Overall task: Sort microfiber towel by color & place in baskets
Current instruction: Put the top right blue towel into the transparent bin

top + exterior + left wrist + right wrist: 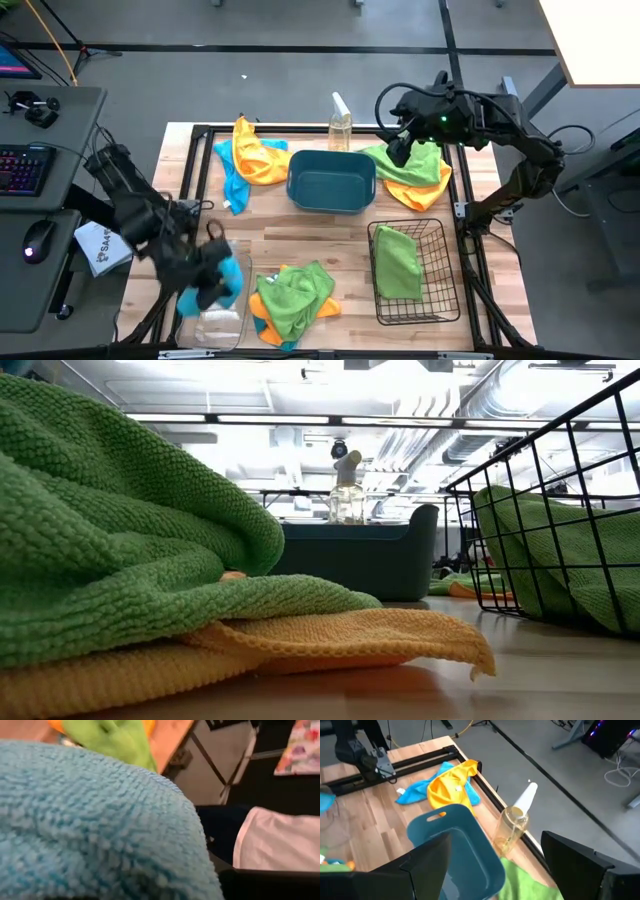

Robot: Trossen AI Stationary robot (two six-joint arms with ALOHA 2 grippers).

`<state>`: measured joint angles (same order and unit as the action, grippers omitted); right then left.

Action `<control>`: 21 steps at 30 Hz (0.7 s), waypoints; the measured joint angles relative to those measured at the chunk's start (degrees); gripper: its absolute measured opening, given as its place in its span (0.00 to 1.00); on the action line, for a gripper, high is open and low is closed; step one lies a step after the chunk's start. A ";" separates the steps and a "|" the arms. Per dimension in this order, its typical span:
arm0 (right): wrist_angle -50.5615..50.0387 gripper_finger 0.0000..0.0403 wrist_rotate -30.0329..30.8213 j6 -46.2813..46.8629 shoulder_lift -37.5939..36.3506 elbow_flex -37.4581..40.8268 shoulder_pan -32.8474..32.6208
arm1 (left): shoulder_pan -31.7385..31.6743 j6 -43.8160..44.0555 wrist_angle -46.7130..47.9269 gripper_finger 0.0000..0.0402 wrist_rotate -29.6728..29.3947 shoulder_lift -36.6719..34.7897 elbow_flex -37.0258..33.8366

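My left gripper (207, 272) is at the table's near left corner, shut on a light blue towel (231, 280) above the clear bin (216, 326). That blue towel (90, 825) fills the left wrist view and hides the fingers. My right gripper (398, 152) (495, 867) is open over a green towel (412, 163) that lies on a yellow one (418, 192) at the far right. The teal tub (331, 181) stands mid-table. A green towel (397, 262) lies in the black wire basket (440, 300). My left gripper holds the light blue towel (231, 280), which bunches around and below the fingers, over the far end of the clear bin. The towel itself hides the place of contact, so which part is gripped cannot be told.
A green towel (293, 288) lies on orange ones (262, 330) near the front edge. Yellow (256, 152) and blue (232, 182) towels lie at the far left. The spray bottle (340, 125) stands behind the tub. A black frame (195, 160) borders the table.
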<state>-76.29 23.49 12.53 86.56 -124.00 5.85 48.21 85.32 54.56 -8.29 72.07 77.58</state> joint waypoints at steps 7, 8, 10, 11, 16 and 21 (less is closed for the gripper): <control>1.01 0.76 0.00 9.37 0.33 0.00 -0.08 | 5.66 -9.42 -7.20 0.00 -4.68 3.15 0.00; 1.01 0.76 0.05 10.90 0.42 0.02 -0.28 | 6.09 -11.10 -7.30 0.00 -4.56 3.32 0.00; 1.05 0.76 0.35 13.13 0.75 0.02 -0.85 | 6.96 -14.19 -5.81 0.00 -4.58 3.50 0.00; 1.05 0.76 0.35 14.06 0.83 0.02 -1.23 | 7.27 -15.48 -4.19 0.00 -4.80 3.50 0.00; 0.53 0.76 0.31 17.61 1.70 0.02 -4.09 | 7.51 -20.93 5.57 0.00 -5.56 3.56 0.00; -0.76 0.76 2.70 19.27 2.46 0.02 -6.79 | 7.53 -20.29 10.83 0.00 -4.33 3.77 -2.56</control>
<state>-77.05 26.18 31.80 89.03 -123.98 -0.95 55.74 65.03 65.38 -12.62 75.85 75.03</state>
